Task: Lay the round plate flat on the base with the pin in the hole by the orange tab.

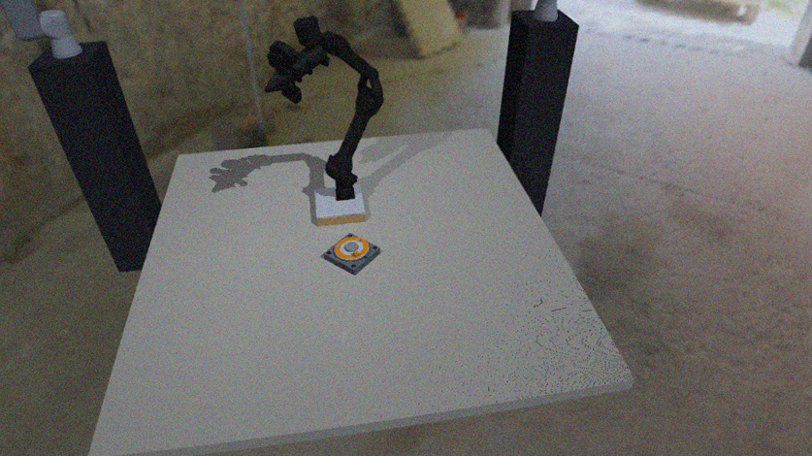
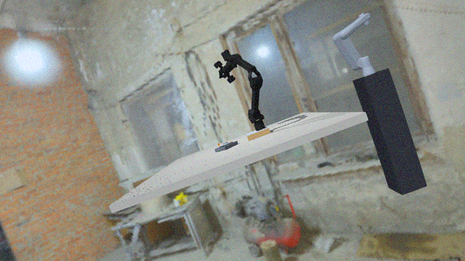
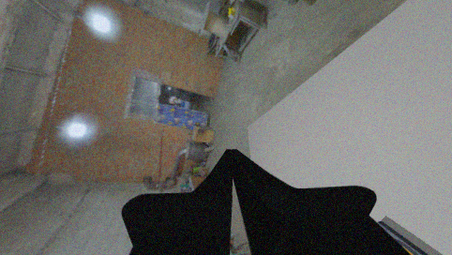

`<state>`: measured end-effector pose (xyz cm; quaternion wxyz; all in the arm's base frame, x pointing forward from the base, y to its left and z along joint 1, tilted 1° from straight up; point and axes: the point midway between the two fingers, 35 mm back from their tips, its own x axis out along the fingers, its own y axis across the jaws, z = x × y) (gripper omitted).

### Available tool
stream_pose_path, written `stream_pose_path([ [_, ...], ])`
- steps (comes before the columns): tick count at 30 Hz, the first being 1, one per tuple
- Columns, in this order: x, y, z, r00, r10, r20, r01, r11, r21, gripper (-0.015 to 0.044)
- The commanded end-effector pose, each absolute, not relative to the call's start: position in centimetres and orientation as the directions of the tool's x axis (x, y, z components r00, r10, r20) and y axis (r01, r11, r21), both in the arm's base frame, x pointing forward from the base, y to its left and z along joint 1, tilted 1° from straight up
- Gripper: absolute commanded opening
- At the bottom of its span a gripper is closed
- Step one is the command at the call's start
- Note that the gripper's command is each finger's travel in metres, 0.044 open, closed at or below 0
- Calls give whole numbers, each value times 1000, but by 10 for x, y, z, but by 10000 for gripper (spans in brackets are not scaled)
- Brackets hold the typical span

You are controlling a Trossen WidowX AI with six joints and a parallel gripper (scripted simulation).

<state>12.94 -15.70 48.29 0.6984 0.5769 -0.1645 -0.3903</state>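
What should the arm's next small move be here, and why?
Probably swing down and forward toward the plate. The gripper is shut on nothing and hangs high behind the arm's mount, far from the base. The wrist view shows closed fingers, some of the table and mostly the room beyond, so the plate is not yet lined up for a nudge on its tab.
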Motion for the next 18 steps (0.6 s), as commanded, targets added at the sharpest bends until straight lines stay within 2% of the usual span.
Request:
stream_pose_path([
  [1,182,-177,436,679,-619,-394,561,91,823,0],
  [4,210,-176,410,706,-529,-471,607,110,787,0],
  [9,276,-157,333,658,-320,-682,751,348,562,0],
  [11,285,-151,321,645,-289,-708,755,389,529,0],
  [13,307,-132,286,596,-207,-776,743,508,435,0],
  [18,335,-86,218,449,-81,-890,618,747,244,0],
])
